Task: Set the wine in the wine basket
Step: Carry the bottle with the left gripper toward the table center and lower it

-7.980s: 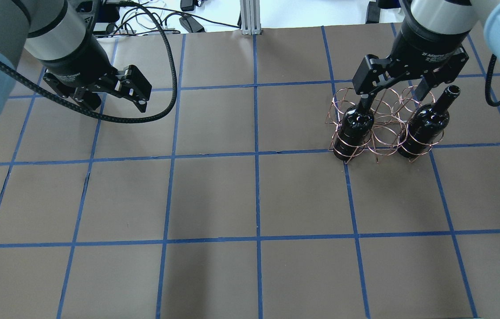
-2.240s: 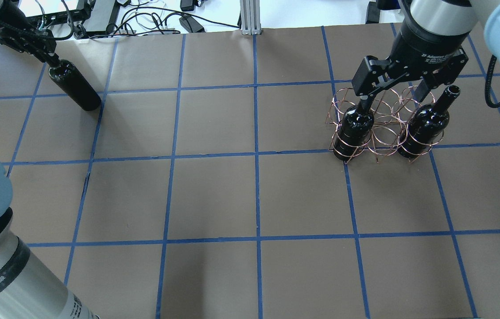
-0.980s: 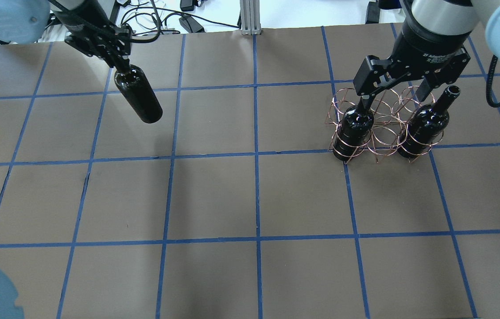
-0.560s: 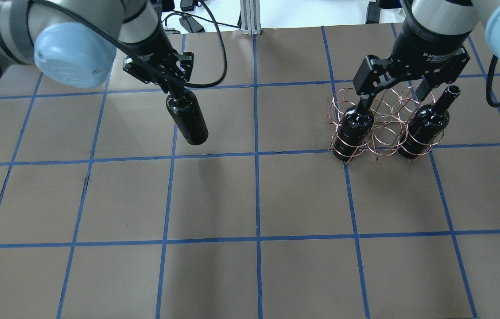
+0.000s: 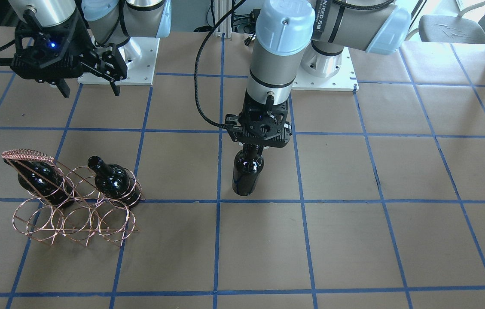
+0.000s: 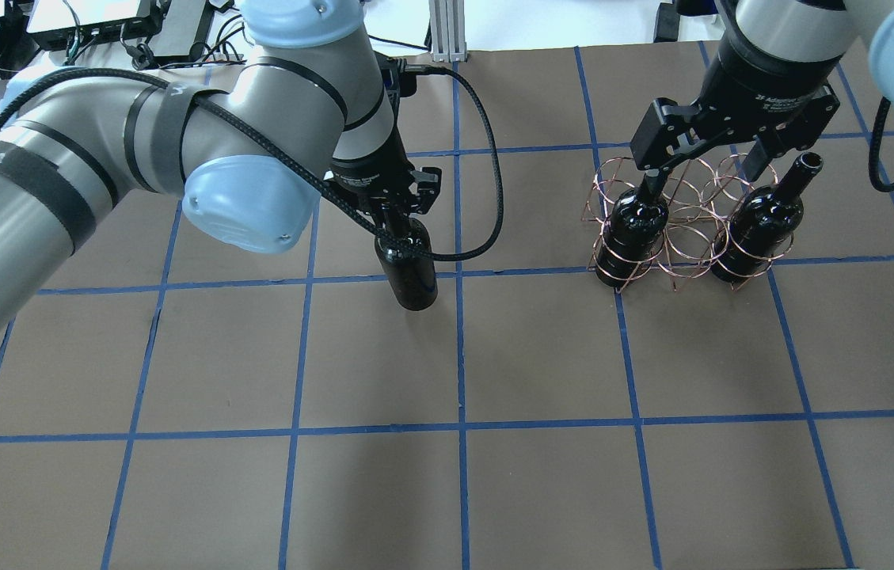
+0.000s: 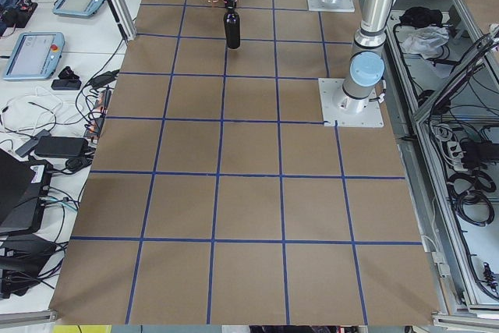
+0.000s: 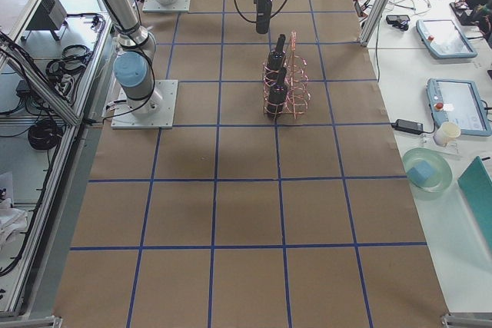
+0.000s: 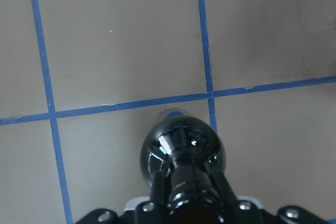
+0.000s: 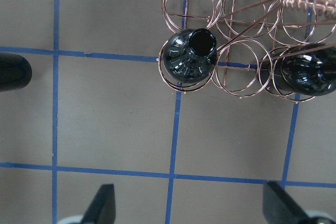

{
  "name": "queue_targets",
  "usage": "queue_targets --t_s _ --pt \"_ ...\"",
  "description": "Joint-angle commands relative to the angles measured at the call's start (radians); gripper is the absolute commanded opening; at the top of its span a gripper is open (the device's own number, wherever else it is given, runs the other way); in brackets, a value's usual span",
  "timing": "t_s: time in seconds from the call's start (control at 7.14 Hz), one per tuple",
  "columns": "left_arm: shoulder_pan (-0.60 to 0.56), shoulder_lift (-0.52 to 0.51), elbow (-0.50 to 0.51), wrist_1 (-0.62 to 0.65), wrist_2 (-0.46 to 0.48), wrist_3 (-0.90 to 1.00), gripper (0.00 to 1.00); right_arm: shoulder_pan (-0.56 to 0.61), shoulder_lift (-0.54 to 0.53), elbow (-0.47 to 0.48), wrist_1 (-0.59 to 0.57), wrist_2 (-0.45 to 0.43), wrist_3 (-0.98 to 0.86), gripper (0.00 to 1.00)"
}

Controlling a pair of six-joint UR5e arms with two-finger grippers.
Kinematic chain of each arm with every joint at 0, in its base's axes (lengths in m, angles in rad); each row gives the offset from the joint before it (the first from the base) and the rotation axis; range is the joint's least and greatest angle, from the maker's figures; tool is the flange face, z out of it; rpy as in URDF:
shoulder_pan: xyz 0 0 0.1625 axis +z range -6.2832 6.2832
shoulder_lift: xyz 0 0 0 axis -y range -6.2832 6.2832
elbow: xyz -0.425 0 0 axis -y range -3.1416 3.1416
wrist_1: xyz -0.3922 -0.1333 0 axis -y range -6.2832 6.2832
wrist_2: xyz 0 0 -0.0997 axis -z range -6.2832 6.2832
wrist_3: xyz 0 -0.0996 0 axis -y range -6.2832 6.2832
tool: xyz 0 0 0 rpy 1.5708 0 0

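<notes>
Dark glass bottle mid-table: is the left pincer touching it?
Touching. In the left wrist view the left pincer clamps the neck of the near-black glass bottle from both sides.

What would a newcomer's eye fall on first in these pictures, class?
The left pincer holds a dark wine bottle upright by its neck near the table's middle. On the robot's right stands the copper wine basket, a second bottle and a third bottle in the end rings of one row, the open right pincer hovering above.
</notes>
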Motion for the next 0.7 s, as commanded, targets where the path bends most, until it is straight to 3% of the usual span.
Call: queue_targets --t_s 0.0,0.28,0.42,0.56 --pt "-0.016 -0.02 -0.004 0.032 -0.001 -0.001 0.0 0.001 -0.002 0.0 -0.001 0.005 0.011 1.0" --pt "-0.019 -0.02 -0.004 0.034 -0.002 -0.001 0.0 0.001 -0.002 0.0 0.009 0.002 0.015 1.0" --pt "-0.019 -0.022 -0.004 0.031 -0.002 -0.001 0.21 -0.002 0.001 0.0 -0.006 0.002 0.015 1.0" --pt "-0.019 -0.02 -0.004 0.032 -0.004 -0.006 0.86 0.002 -0.004 0.0 -0.001 0.002 0.04 1.0"
